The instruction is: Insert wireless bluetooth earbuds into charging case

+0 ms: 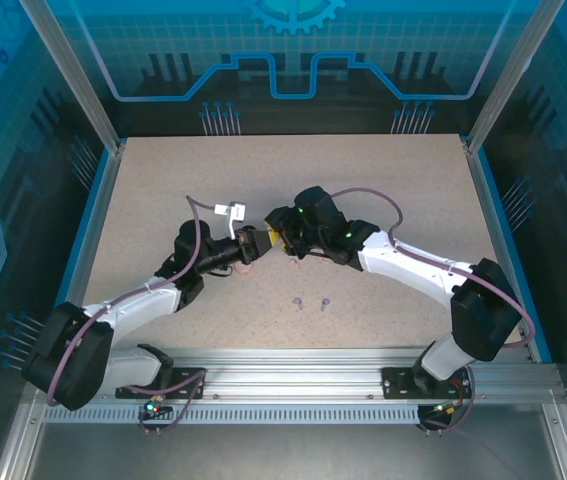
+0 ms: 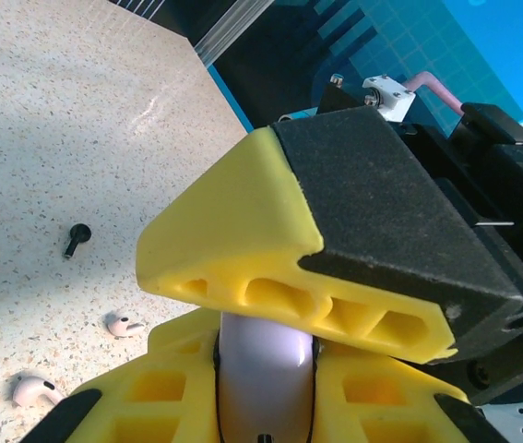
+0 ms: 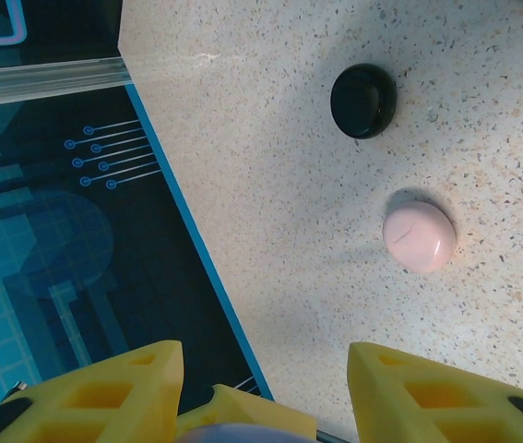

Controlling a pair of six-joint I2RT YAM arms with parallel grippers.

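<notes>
My left gripper (image 2: 266,355) (image 1: 256,245) is shut on the broad faces of a pale lilac charging case (image 2: 266,374), held edge-on between its yellow fingers (image 2: 150,406). My right gripper (image 3: 266,365) (image 1: 281,240) meets it nose to nose. One of its yellow, black-backed fingers (image 2: 289,249) lies across the top of the case, and its jaws stand apart around the case's edge (image 3: 233,432). Two lilac earbuds (image 1: 296,301) (image 1: 323,302) lie on the table nearer the arm bases. A black earbud (image 2: 77,238) and two pale pink earbuds (image 2: 123,325) (image 2: 32,389) lie right of the held case.
A shut black case (image 3: 362,100) and a shut pink case (image 3: 419,236) sit on the speckled table (image 1: 393,180). A blue-edged table border (image 3: 196,249) and metal frame posts (image 1: 73,70) ring the work area.
</notes>
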